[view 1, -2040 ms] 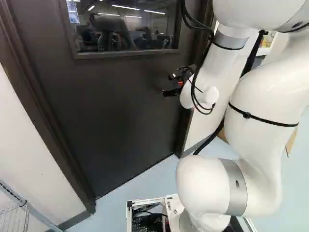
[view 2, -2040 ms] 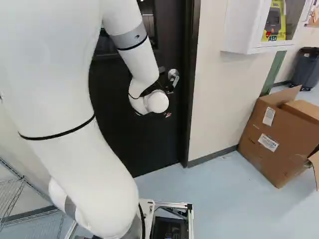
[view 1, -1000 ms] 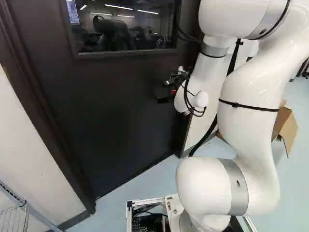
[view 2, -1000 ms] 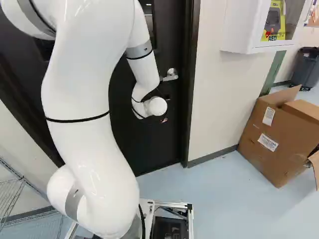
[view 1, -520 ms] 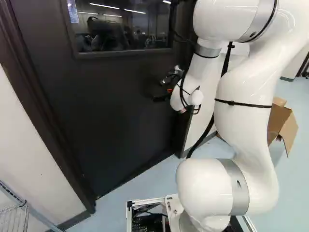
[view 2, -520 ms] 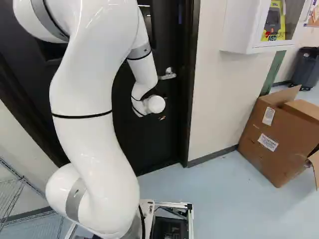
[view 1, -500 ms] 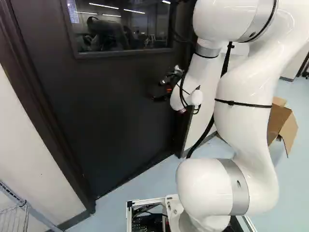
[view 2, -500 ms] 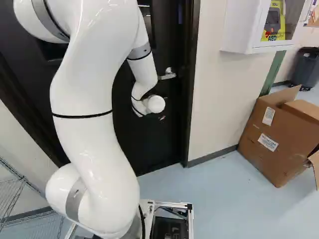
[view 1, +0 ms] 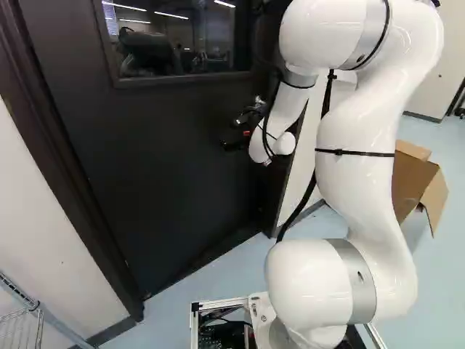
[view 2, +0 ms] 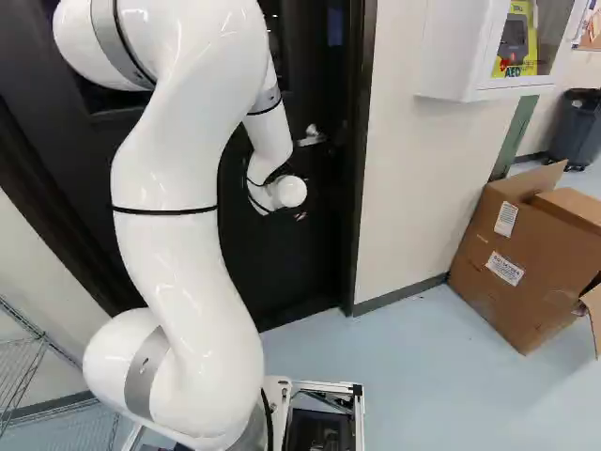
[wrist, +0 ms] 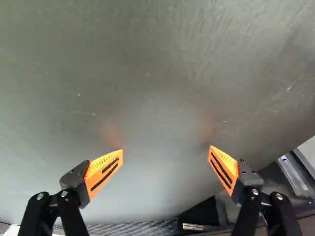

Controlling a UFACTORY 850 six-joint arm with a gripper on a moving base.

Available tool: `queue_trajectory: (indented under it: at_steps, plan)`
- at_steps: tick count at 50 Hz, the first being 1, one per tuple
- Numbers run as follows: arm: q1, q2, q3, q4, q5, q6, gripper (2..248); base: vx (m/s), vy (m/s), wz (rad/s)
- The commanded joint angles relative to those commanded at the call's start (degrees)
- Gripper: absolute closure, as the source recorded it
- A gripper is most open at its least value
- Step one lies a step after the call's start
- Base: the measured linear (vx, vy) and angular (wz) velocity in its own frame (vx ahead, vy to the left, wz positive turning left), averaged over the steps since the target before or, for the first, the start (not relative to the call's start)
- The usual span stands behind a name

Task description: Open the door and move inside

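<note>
Tool state: my gripper (wrist: 166, 149) is standing wide open, its two orange-padded fingers (wrist: 104, 172) well apart and gripping nothing. Directly ahead of the tips, and near, the door (wrist: 157, 78) is presenting its broad dark face; whether they are touching it, I am not managing to tell. Just above the gripper the handle (view 2: 311, 138) is sitting, ungripped. Past the handle, beside the door's free edge, the door frame (view 2: 361, 188) is standing. Below and beyond the gripper, a dark wedge is showing along the door's foot, so I am reading the door as slightly ajar, away from me. Deciding relation: face lying ahead, free edge lying handle-side. I am judging the step as pushing forward there and following the arc; tips slipping along the face is seeming the main risk.
</note>
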Motion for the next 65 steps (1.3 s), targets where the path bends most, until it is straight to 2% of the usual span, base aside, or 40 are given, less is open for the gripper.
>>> queue_trajectory:
  at_steps: [24, 65]
  plan:
    - [3.19, -4.79, -6.37, -1.96, 0.00, 0.00, 3, 0.000, 0.000, 0.000]
    - [7.90, -13.26, -18.11, -2.05, 0.00, 0.00, 3, 0.000, 0.000, 0.000]
